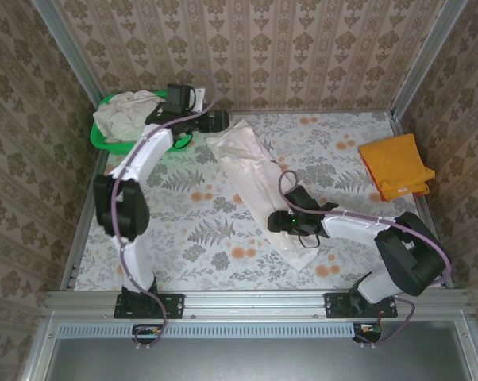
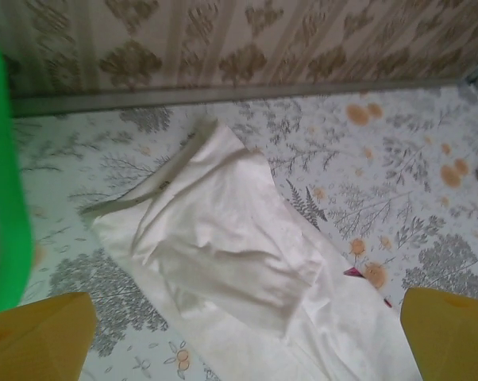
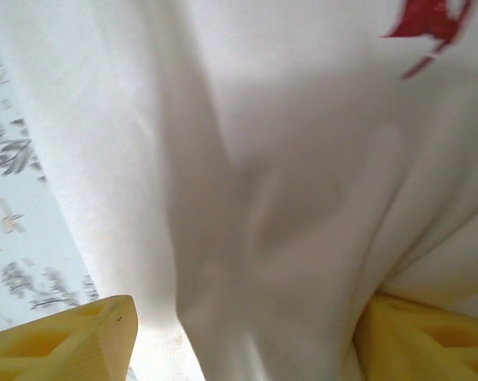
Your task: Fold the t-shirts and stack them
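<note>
Shirt, off-white, short-sleeved, folded into a long narrow strip. It is laid diagonally across the middle of the leaf-patterned table, one end near the back wall, the other toward the right arm's base. In the left wrist view the far end is seen doubled over into a thicker, softly creased pad on top of the strip, and a small fleck of red print is visible at its right edge. In the right wrist view the cloth is seen close up, smooth with shallow folds, and a red splash is noted at the upper right.

Left gripper: held above the strip's far end, just beside the green basket. Its yellow fingers are spread wide, with nothing held.

Right gripper: set over the near part of the strip. Its fingers are parted widely, the cloth lying slack between them and bunched against the right-hand one.

Orange shirt: folded flat, placed at the table's right edge, well apart from the strip.

Further off-white shirts: heaped loosely and crumpled in the basket at the far left corner.
</note>
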